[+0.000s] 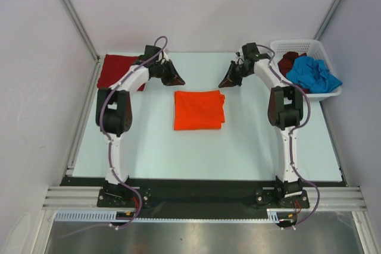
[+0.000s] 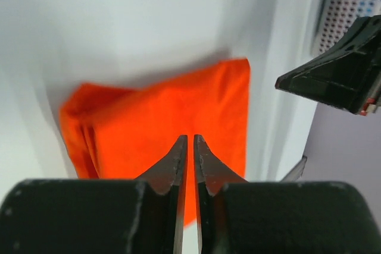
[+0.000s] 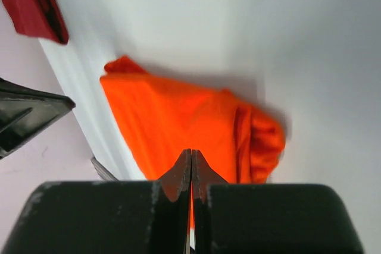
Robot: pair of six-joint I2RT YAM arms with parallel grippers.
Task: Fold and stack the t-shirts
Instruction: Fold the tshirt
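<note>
Top external view: the folded orange t-shirt (image 1: 199, 109) lies flat mid-surface, between the two arms.
Left pincer (image 1: 177, 80): hangs just beyond the shirt's far left corner, tips barely parted to a thin slit, nothing between them.
Right pincer (image 1: 226, 82): hangs just beyond the far right corner, tips pressed together, empty.
Bearing: the orange t-shirt lies nearward of both pincers and below them. Each wrist view looks down on it past its own tips.
Long axis: the fold is a little wider than deep, so its long side runs left to right across the surface (image 1: 149, 141).
Nearer arm: about even, since each pincer stands over its own far corner.
Dark red t-shirt (image 1: 119, 71): folded at the far left corner, partly under the left arm and well apart from the orange one.
Basket (image 1: 324, 46): white lattice at the far right corner, holding the crumpled blue t-shirt (image 1: 315, 74) and the maroon t-shirt (image 1: 290, 60).
Likely step: the orange fold looks finished. Stacking it would mean a leftward carry, which suits the left arm, while the right arm sits closer to the basket.
Edges: the dark red t-shirt lies close to the left rail and the back wall.
Open room: bare surface shows on the near, left and right sides of the orange t-shirt.
Risk: a one-corner lift may let the fold fall open.
</note>
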